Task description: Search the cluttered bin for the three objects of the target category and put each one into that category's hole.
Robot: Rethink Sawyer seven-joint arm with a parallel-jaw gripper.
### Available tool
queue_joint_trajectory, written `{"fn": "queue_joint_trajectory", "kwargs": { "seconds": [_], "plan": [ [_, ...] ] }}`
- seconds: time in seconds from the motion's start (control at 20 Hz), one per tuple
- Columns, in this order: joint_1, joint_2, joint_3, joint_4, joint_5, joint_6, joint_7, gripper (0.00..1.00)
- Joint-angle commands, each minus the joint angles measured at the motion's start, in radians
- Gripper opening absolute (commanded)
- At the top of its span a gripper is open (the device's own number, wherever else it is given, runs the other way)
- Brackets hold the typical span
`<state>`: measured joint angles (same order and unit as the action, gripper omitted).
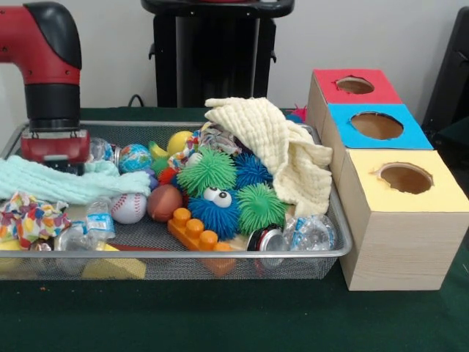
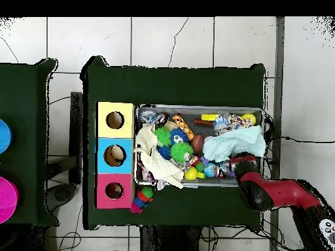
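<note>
Green-clothed counter (image 1: 234, 323) carries the wire-mesh bin (image 1: 220, 253), packed with clutter, and a wooden box (image 1: 399, 242) just beside it. Red arm (image 1: 44, 51) comes down at the bin's far corner, gripper (image 1: 55, 150) sunk behind a mint cloth (image 1: 66, 183); can't tell if spread or closed. Cream cloth (image 1: 275, 143) drapes the box-side end. Red-surround hole (image 1: 355, 85) sits farthest back. Spiky balls (image 1: 212, 172), baseball (image 1: 128, 207) mid-bin. No plush animals clearly visible.
</note>
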<state>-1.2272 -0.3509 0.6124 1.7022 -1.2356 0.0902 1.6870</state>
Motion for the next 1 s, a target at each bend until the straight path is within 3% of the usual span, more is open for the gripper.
{"fn": "queue_joint_trajectory", "kwargs": {
  "seconds": [0.05, 0.2, 0.35, 0.5, 0.75, 1.0],
  "plan": [
    [-0.031, 0.221, 0.176, 0.003, -0.083, 0.097, -0.310, 1.00],
    [0.012, 0.216, 0.181, 0.026, -0.063, 0.073, -0.213, 1.00],
    [0.144, 0.133, 0.095, 0.045, -0.040, -0.016, 0.000, 1.00],
    [0.240, 0.065, 0.025, 0.064, 0.016, -0.070, 0.119, 1.00],
    [0.333, -0.033, -0.024, 0.134, 0.174, -0.097, 0.247, 1.00],
    [0.409, -0.122, -0.063, 0.213, 0.320, -0.120, 0.299, 1.00]
  ]
}}
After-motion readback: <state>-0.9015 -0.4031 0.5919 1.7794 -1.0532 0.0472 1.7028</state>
